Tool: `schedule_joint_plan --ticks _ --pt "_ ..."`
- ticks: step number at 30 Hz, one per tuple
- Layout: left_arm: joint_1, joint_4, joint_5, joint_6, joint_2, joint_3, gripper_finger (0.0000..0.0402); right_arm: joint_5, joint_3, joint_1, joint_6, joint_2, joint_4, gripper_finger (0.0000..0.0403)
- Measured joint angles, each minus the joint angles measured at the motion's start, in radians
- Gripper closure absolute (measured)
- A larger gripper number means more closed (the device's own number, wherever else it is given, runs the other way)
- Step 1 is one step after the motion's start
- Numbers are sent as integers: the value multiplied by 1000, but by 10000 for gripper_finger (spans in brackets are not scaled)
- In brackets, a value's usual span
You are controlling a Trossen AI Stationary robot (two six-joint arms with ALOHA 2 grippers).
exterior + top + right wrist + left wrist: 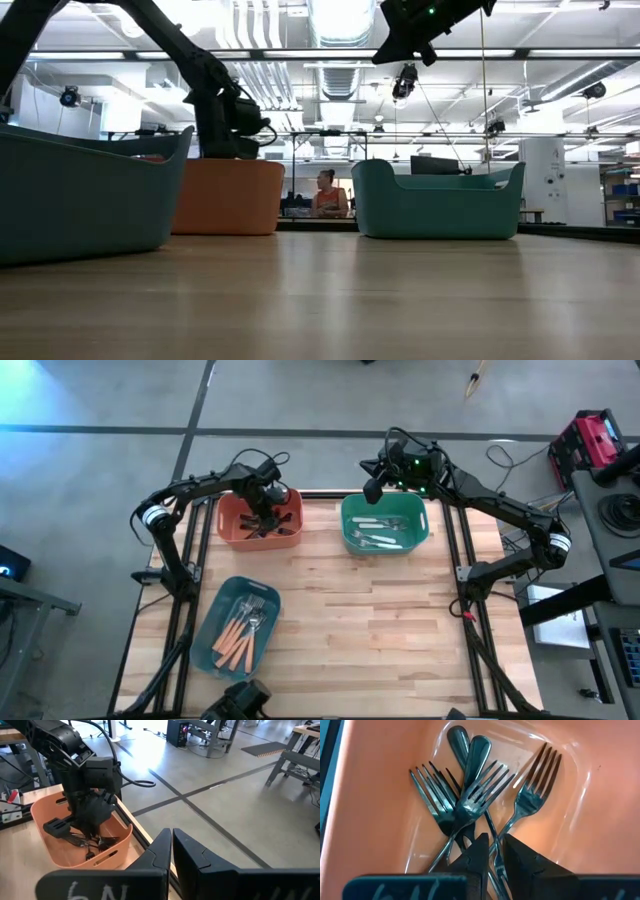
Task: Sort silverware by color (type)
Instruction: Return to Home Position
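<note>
Several black forks (470, 795) lie crossed on the floor of the orange bin (228, 528) at the table's far left. My left gripper (496, 851) points down into that bin (266, 512), shut on a fork handle. My right gripper (171, 840) hangs shut with nothing in it, high above the far left corner of the green bin (350, 532). White and silver utensils (380, 532) lie in the green bin. Orange-handled forks (238, 635) lie in the blue bin (215, 650) at the near left, with some silver ones. My left gripper has a thin black fork handle (498, 845) pinched between its two fingers, coming from above and pointing down into the orange bin. Two handles cross right at the fingertips, so which fork it has is not plain. Whether that fork rests on the bin's floor does not show.
The three bins stand along the table's far edge and near left; bare wood lies in the middle and on the right. A person (326, 195) sits in the room beyond the table's far edge.
</note>
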Motion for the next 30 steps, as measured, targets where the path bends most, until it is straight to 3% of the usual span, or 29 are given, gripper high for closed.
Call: schedule_joint_plan --ticks 12,21,30 --pt "0 2 -2 -14 48 1 364 2 0 0 0 0 -1 394" --pt "0 21 -75 -41 70 0 364 2 0 0 10 0 -1 394" --pt "0 -25 -20 -86 -32 40 364 -3 12 25 25 -7 31 394"
